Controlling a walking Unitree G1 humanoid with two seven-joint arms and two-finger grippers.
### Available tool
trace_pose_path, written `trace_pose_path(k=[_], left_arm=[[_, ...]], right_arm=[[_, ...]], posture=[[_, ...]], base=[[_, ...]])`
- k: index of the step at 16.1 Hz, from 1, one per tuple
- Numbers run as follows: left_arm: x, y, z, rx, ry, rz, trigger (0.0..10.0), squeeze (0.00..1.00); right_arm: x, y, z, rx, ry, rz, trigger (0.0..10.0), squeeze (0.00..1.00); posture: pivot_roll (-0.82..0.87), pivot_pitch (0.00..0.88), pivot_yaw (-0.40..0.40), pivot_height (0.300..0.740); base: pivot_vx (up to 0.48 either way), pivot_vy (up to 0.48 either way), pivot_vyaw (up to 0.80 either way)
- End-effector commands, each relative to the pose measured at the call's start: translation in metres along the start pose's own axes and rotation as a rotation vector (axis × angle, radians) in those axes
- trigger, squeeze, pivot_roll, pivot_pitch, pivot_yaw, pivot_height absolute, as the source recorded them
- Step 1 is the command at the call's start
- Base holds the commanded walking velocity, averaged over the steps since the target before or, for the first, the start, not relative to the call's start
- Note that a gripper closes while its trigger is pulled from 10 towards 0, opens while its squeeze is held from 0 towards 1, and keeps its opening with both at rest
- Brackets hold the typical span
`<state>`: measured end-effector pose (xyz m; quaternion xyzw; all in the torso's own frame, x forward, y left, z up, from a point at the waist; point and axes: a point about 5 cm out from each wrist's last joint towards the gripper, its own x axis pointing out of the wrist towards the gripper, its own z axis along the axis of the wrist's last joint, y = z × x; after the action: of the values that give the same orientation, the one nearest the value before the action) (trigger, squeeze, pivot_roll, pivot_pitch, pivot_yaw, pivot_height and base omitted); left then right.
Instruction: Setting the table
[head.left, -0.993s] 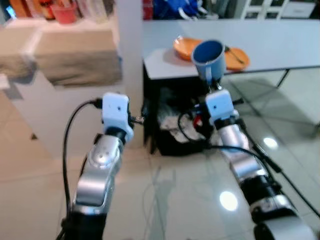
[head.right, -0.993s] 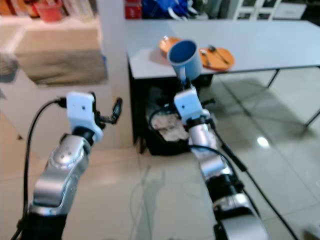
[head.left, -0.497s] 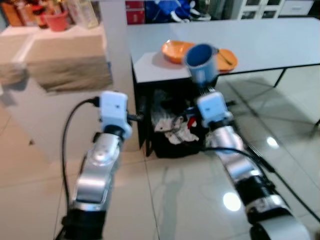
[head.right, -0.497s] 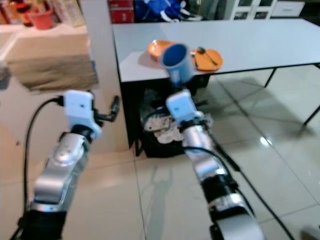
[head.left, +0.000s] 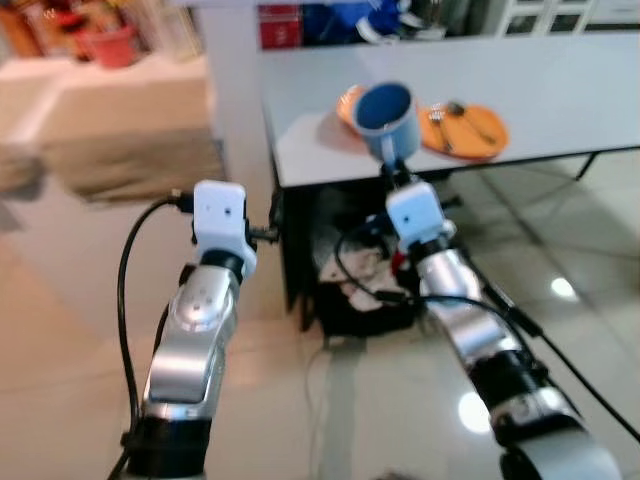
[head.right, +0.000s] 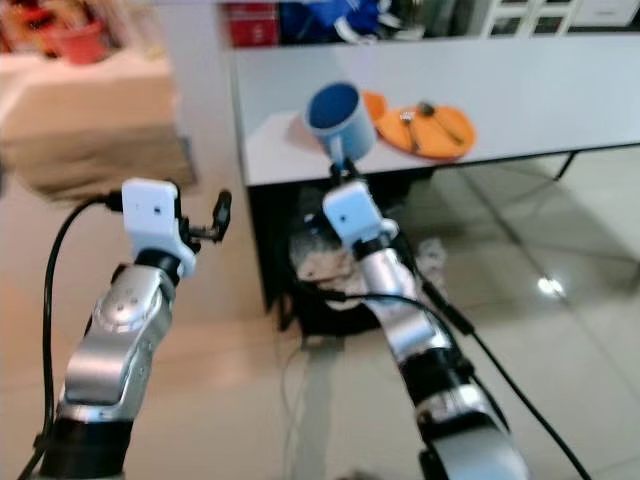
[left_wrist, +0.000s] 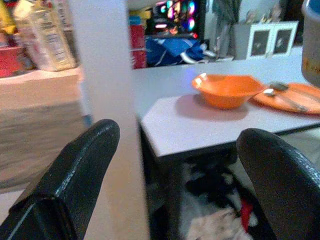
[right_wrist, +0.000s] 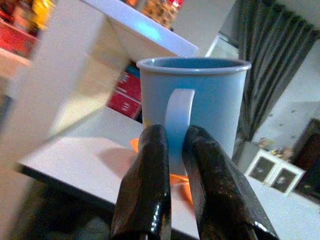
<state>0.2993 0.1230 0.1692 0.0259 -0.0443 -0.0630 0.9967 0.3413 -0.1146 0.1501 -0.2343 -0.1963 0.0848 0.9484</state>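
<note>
Glossy tiled floor (head.left: 590, 250) runs under a long white table (head.left: 560, 70), w/ a white pillar (head.left: 232, 90) at its near-left corner and a dark bin of crumpled stuff (head.left: 360, 275) tucked below the table edge. On the tabletop: orange bowl (left_wrist: 227, 90) near the corner, orange plate (head.left: 465, 128) just beside it w/ cutlery (head.left: 450, 112) lying on it.

Right gripper (right_wrist: 172, 150) is raised in front of the table edge, fingers pinched narrow on the handle of a blue mug (head.left: 385, 118) — mug upright, mouth up, held in the air over the near edge, in front of the bowl and not resting on the table.

Left gripper (left_wrist: 175, 165) is held out at about the same height, facing the table corner — fingers (left_wrist: 75, 180) spread wide, nothing between them.
</note>
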Motion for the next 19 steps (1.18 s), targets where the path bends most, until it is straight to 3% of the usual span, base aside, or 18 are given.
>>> trace_pose_path(k=[1,3,9,19], left_arm=[[0.0007,-0.0022,0.0013,0.010,-0.008,-0.011,10.0,0.00],[0.0008,-0.0030,0.0009,0.012,-0.007,-0.018,10.0,0.00],[0.0030,-0.0049,-0.0012,0.026,0.010,-0.023,10.0,0.00],[0.0024,-0.0033,-0.0036,0.043,0.019,-0.022,10.0,0.00]], right_arm=[[0.0028,-0.0030,0.0033,0.020,-0.010,-0.024,0.0,0.00],[0.0027,-0.0021,0.0023,0.011,-0.004,-0.019,0.0,0.00],[0.0036,-0.0022,0.0017,0.023,-0.002,-0.018,0.0,0.00],[0.0022,0.0026,0.0027,0.024,-0.008,0.003,0.0,0.00]], posture=[[0.01,0.000,0.017,0.740],[0.01,0.000,0.016,0.740],[0.01,0.000,0.018,0.740],[0.01,0.000,0.020,0.740]], base=[[0.480,0.000,0.77],[0.480,0.000,0.70],[0.000,0.000,0.00],[0.290,-0.378,0.00]])
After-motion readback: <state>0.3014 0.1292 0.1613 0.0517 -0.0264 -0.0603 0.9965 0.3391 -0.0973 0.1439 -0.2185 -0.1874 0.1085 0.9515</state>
